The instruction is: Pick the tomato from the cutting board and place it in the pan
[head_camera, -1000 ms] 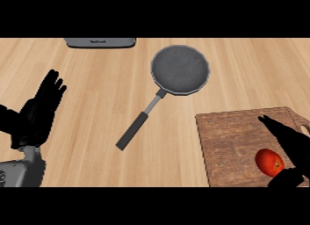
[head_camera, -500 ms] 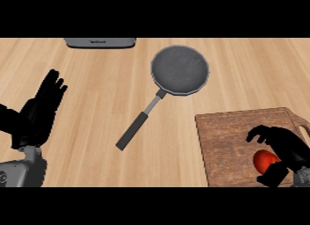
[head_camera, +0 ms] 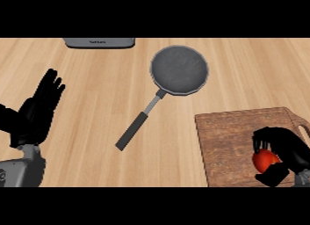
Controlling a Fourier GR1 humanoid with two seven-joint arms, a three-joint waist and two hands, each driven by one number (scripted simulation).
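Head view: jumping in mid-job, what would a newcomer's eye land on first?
The red tomato, wrapped by the right robot hand over the cutting board at lower right. Next, the dark pan at top centre, handle pointing down-left. The left robot hand rests open at the left.

Right black hand (head_camera: 288,147) is curling round the round red tomato (head_camera: 265,161) over the brown wooden cutting board (head_camera: 230,140). Round grey metal pan (head_camera: 178,69) is lying on the light wooden worktop (head_camera: 86,79), apart from the board. Left black hand (head_camera: 35,110) is resting open at left.
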